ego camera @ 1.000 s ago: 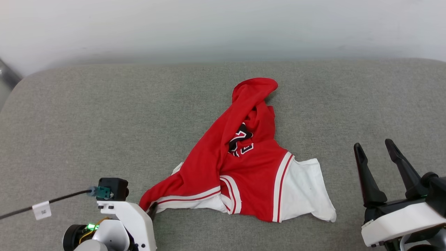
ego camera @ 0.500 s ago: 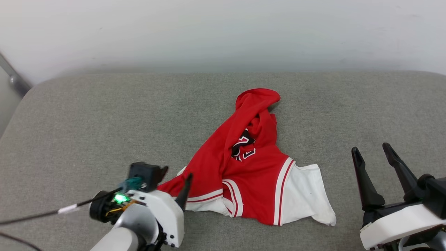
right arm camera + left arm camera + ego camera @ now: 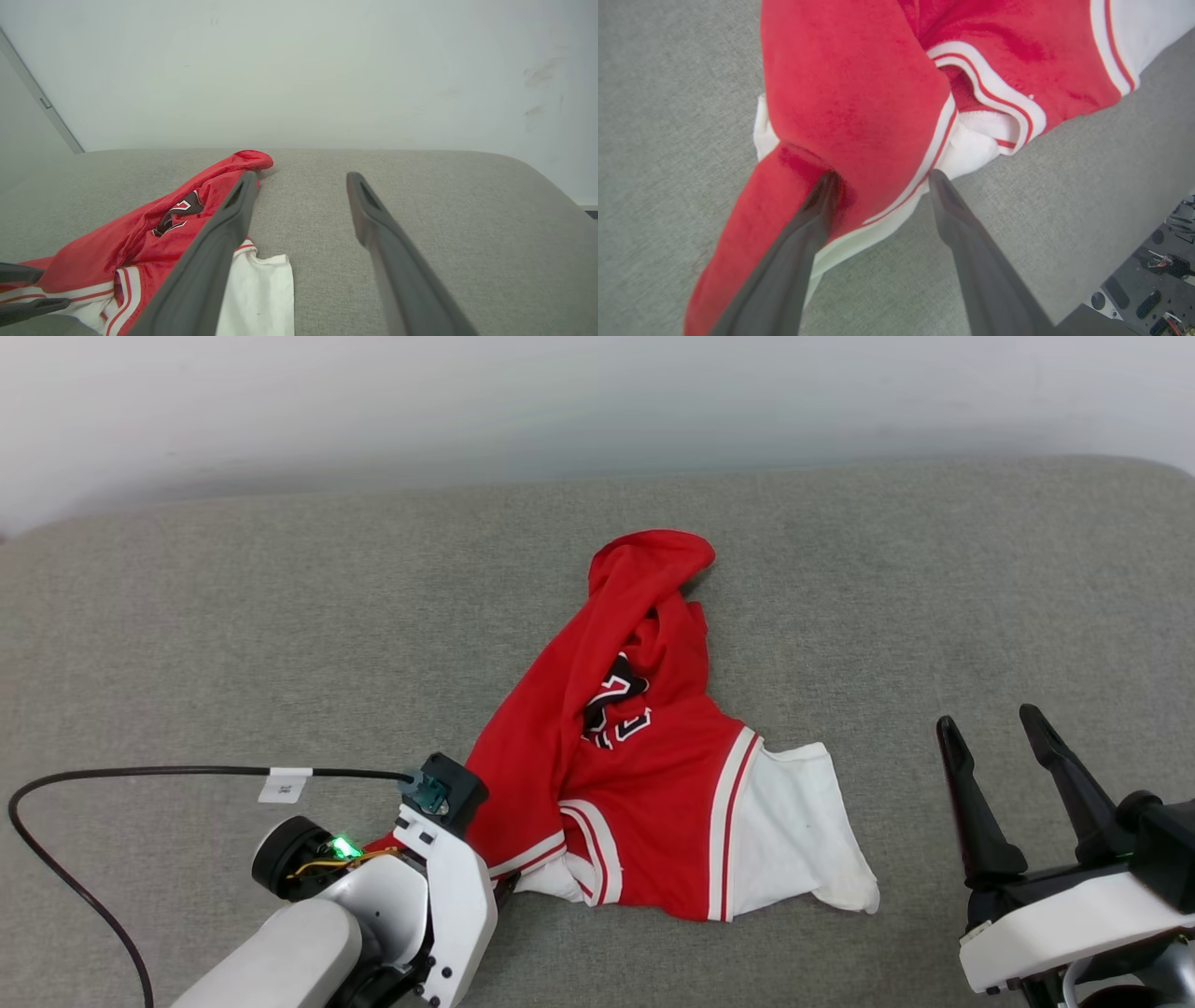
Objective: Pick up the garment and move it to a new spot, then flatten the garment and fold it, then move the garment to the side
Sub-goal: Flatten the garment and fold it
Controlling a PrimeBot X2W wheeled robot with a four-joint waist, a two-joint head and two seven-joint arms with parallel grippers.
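Since a sec ago L gripper [image 3: 881,176] has moved right from the lower-left tail of the shirt [image 3: 644,784] along its bottom edge. Its cable [image 3: 187,771] now loops across the left of the frame (whole pic has shifted a bit too, so the cam moved; shirt's shape looks unchanged).

Shirt lies crumpled at centre of the grey cushion [image 3: 233,644]. Red body is twisted up toward top centre, and a white sleeve [image 3: 794,831] splays out at lower right.

L wrist view: fingers [image 3: 784,261] are spread, not pinching yet. One tip is on the red cloth, the other is at the white striped edge, w/ that edge between them.

R gripper [image 3: 986,719] sits at lower right of the head view, fingers spread, holding nothing, apart from the sleeve.

Progress, as I judge it: approx. zero. No step is finished, and the pick-up is only being set up. Left to do:
- close on the cloth and lift
- shift to a new spot
- flatten
- fold
- move aside

Twist in the body will prob. need both grippers to undo.
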